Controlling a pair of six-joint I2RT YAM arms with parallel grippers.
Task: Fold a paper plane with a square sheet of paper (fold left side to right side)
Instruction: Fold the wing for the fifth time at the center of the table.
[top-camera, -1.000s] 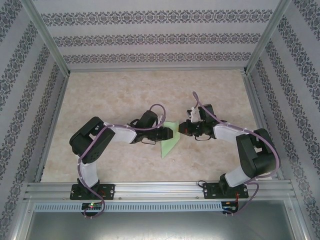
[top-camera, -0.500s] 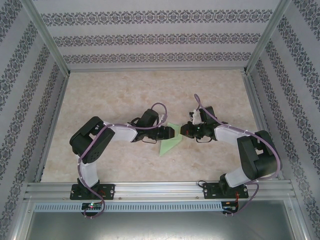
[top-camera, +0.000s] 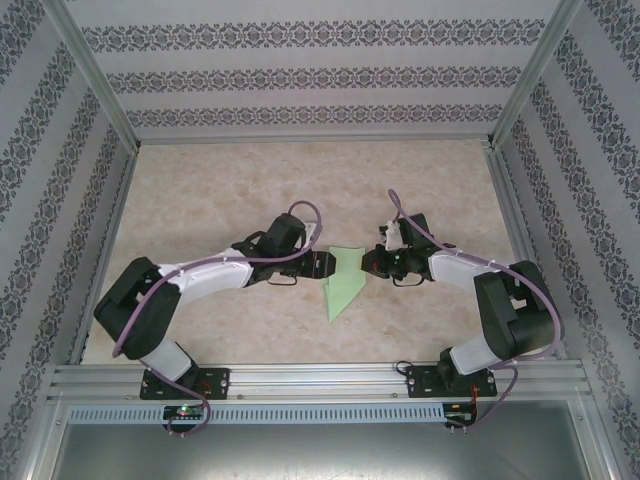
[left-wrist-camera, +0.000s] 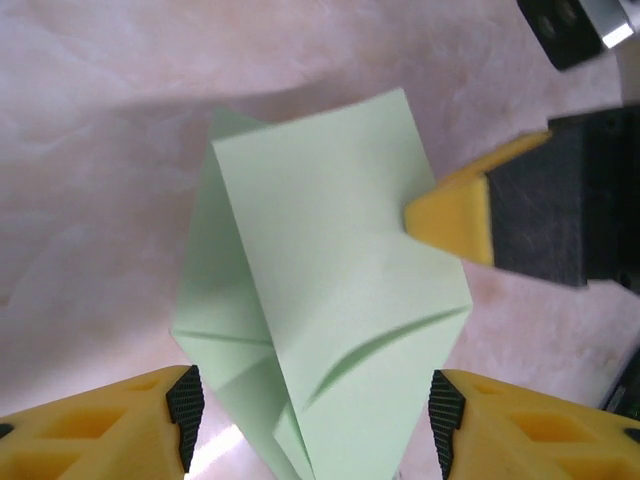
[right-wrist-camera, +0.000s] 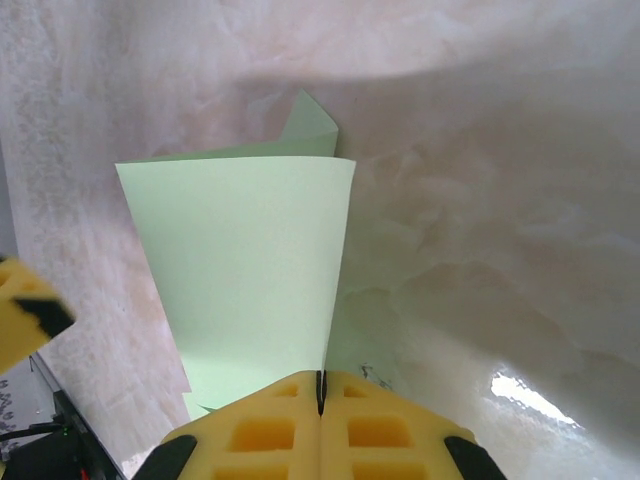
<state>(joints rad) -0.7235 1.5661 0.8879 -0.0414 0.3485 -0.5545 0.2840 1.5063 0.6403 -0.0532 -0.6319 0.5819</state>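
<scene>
Where walls (top-camera: 300, 75) enclose tabletop (top-camera: 220, 190), paper (top-camera: 343, 283) lies.

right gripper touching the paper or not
Touching. In the right wrist view the edge of the paper runs into the shut right gripper; the left wrist view shows its yellow tip on that edge.

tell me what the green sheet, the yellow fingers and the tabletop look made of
green sheet: thin matte paper; holds sharp creases, curls slightly.
right gripper's fingers: probably moulded or printed plastic, matte yellow, with recessed pockets.
tabletop: marbled beige, glossy by the glare; stone or laminate, can't tell.
</scene>
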